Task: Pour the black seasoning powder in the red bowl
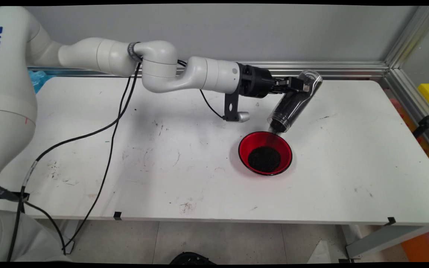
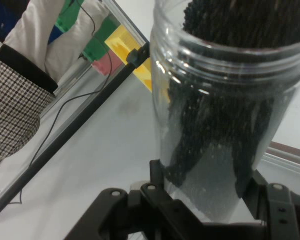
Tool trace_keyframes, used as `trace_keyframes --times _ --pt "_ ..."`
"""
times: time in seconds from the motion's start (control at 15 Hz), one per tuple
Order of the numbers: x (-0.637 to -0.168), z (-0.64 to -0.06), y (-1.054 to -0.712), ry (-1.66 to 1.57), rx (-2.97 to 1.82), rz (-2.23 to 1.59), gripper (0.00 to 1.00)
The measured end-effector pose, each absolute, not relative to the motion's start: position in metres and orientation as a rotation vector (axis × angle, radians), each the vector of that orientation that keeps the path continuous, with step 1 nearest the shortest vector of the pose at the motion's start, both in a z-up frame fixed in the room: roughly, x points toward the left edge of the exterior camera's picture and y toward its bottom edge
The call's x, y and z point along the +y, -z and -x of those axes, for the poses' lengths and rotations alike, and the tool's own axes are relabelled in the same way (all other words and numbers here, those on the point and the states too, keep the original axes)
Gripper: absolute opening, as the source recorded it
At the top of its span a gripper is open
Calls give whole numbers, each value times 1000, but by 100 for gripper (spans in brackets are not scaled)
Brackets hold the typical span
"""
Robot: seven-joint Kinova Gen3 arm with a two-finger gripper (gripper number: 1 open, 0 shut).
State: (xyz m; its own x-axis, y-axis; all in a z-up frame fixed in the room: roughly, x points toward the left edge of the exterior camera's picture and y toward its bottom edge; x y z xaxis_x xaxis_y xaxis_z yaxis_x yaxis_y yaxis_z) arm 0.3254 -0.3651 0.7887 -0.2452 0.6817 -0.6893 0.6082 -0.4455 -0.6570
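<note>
Jar [image 1: 292, 102] of black grains, pinched by the pincer [image 1: 299, 86], tips mouth-down at the red bowl's [image 1: 245, 147] twelve o'clock rim on the counter [image 1: 348, 167]; judged best held steady, centred.

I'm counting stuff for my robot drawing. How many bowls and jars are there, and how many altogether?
Red round plastic bowl holding a heap of small black grains: 1
Clear plastic jar of black grains, tilted mouth-down over the bowl, held in the black two-finger gripper: 1
Total: 2
</note>
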Motion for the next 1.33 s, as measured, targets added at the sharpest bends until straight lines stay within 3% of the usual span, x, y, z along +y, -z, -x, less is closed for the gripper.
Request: trace_keyframes --times 1.33 --pt "-356 -332 -784 -1814 -1615 1898 0"
